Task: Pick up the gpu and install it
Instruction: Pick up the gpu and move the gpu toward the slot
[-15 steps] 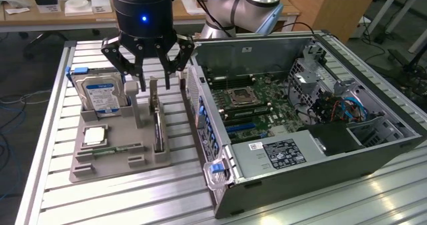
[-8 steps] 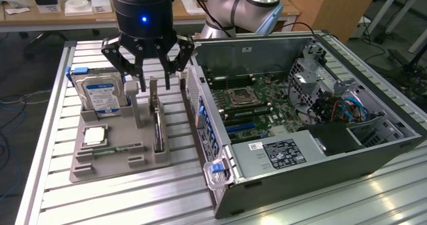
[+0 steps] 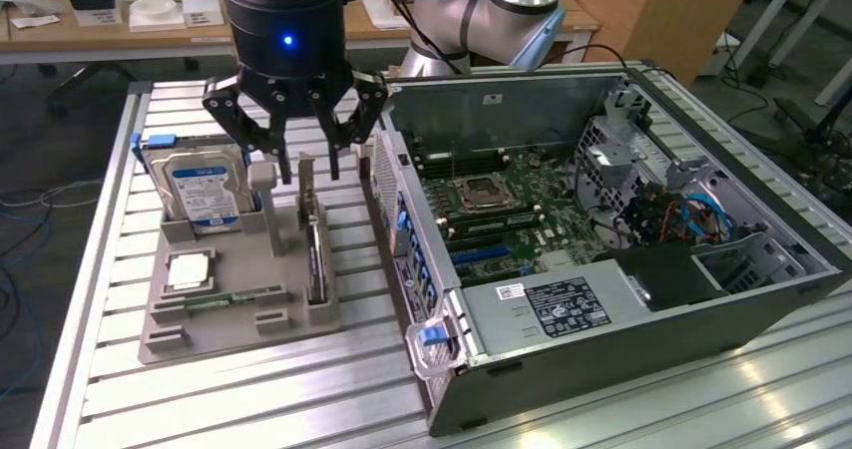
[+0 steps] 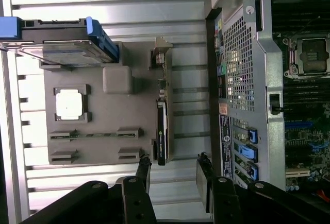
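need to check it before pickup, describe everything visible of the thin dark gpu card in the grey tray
The thin dark gpu card stands on its long edge in the grey plastic tray, silvery metal bracket at one end, beside the open computer case. The open gripper hangs above it, not gripping.

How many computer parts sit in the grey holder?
4: hard drive at far end, processor nearer, memory stick nearest, gpu on edge by the case; more may be hidden.
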Available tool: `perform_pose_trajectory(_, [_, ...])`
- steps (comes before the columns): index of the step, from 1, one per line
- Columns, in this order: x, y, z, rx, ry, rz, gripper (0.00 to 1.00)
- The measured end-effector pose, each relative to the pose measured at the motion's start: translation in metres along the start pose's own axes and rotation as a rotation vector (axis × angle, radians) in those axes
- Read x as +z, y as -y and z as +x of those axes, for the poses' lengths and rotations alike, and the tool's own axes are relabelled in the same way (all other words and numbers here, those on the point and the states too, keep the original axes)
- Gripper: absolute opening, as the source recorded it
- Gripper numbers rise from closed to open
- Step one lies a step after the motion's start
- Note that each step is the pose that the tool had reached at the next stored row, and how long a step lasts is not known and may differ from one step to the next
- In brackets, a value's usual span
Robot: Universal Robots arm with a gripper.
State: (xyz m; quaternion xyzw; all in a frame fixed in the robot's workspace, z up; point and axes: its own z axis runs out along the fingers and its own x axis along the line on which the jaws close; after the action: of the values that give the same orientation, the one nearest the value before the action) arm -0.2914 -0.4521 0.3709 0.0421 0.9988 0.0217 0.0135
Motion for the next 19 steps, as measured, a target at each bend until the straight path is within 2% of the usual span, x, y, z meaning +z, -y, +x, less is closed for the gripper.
perform_pose_trajectory(7, [0.0068,0.0003,0.0003,0.000,-0.0002,0.0002,0.49])
perform_pose_trajectory(19, [0.0074,0.0003,0.0003,0.000,-0.0002,0.0004,0.49])
